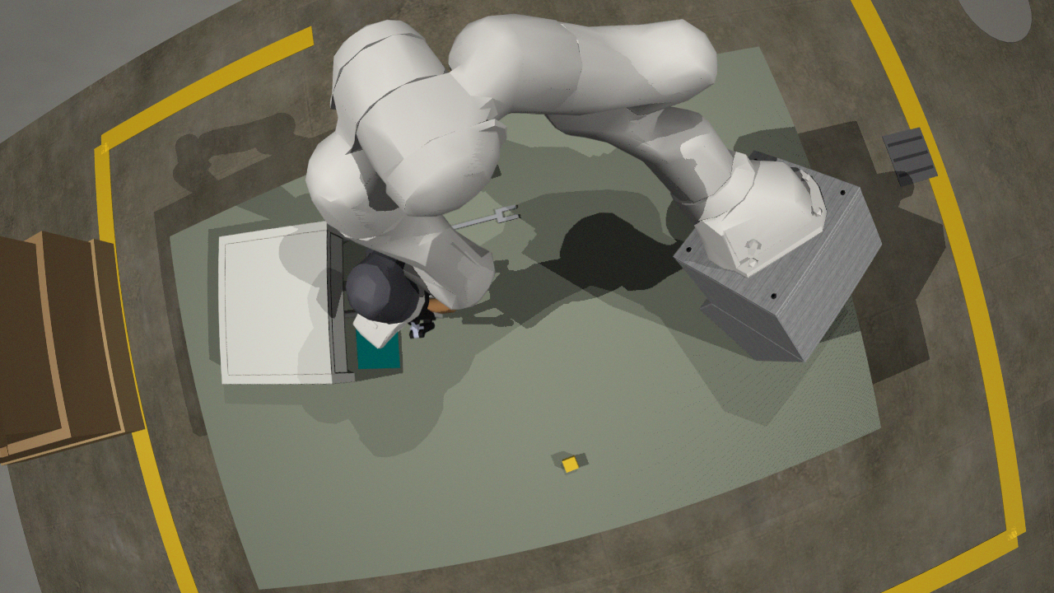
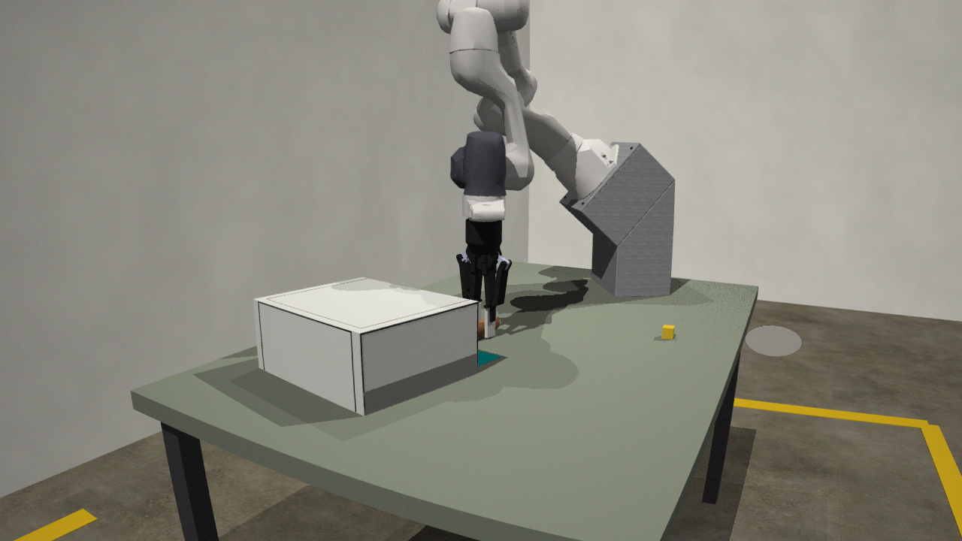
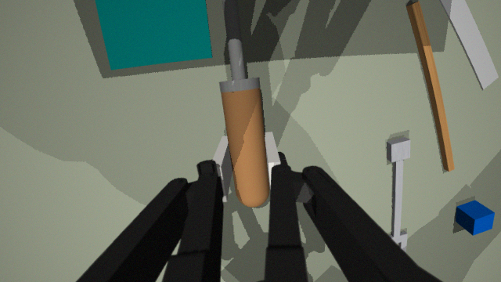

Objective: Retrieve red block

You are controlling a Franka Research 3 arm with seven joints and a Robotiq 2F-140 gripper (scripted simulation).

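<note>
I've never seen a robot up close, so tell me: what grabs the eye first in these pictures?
The big white arm curls over a green table from its grey pedestal. Its black gripper is clamped on the orange handle of a tool. Just beside it sit a white cabinet and a bright teal square; no red block shows.
</note>
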